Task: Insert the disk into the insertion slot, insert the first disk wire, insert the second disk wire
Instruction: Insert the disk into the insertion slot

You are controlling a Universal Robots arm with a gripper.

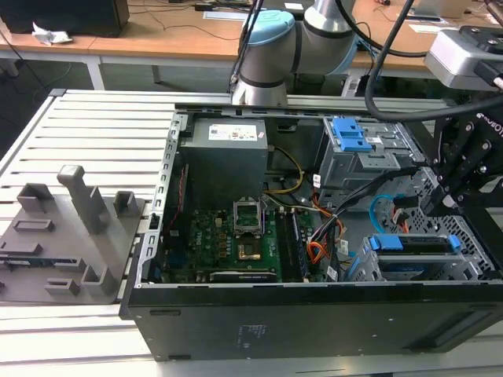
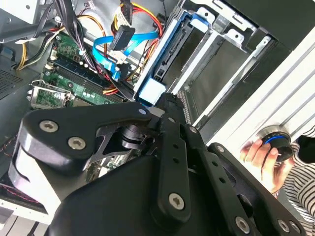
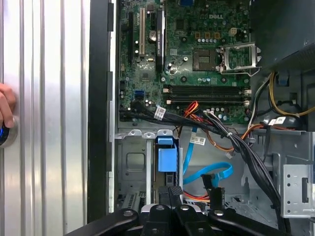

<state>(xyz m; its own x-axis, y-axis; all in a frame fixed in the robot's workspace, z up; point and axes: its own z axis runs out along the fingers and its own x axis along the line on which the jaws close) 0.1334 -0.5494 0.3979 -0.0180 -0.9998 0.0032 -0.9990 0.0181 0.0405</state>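
The disk [image 1: 416, 245] in its bright blue carrier [image 3: 166, 161] lies inside the insertion slot [image 1: 471, 263], a grey perforated cage at the exterior view's right. My gripper [image 3: 173, 192] hangs just over the carrier's end [image 2: 150, 91], fingers together, nothing visibly held. The first disk wire [image 3: 197, 196], an orange-red bundle ending in a dark plug [image 2: 125, 8], hangs loose beside the cage. Next to it the second disk wire [image 3: 209, 172], light blue, curves in a loop [image 1: 380, 210], and its plug [image 2: 123, 37] is free in the air.
A taller grey bay with a blue latch [image 1: 350, 135] stands behind the cage. Thick black cable bundles [image 3: 246, 152] cross between the motherboard [image 1: 236, 239] and the bays. A person's hand [image 2: 261, 153] rests on a round button on the slatted table [image 3: 44, 118].
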